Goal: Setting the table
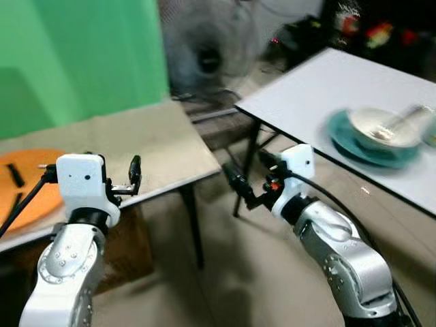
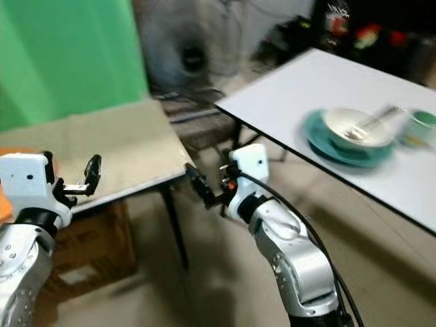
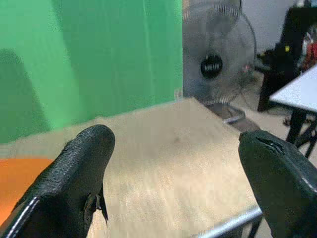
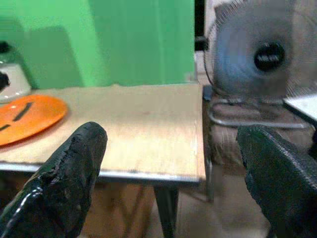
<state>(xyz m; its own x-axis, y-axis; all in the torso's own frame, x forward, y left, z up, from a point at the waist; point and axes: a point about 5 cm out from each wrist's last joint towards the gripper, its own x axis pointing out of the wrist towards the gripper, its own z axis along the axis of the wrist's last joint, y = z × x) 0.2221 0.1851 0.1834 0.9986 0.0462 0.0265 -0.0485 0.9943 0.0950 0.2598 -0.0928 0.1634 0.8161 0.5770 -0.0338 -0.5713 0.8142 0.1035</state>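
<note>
The white tabletop [image 1: 320, 88] carries a teal plate [image 1: 368, 146] with a white bowl [image 1: 381, 129] on it, a spoon [image 1: 398, 119] resting in the bowl. Well left of it, a tan tabletop [image 1: 129, 143] holds an orange plate [image 1: 34, 187]. In the gap between them the right hand [image 1: 235, 182] hovers, and at the tan tabletop the left hand, both spread wide, holding nothing. A fan [image 1: 208, 58] stands behind.

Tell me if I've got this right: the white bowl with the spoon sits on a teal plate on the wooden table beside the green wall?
Not quite. The white bowl with the spoon does sit on a teal plate, but they are on the white table to the robot's right, as the right eye view shows. The wooden table by the green wall holds an orange plate.
</note>
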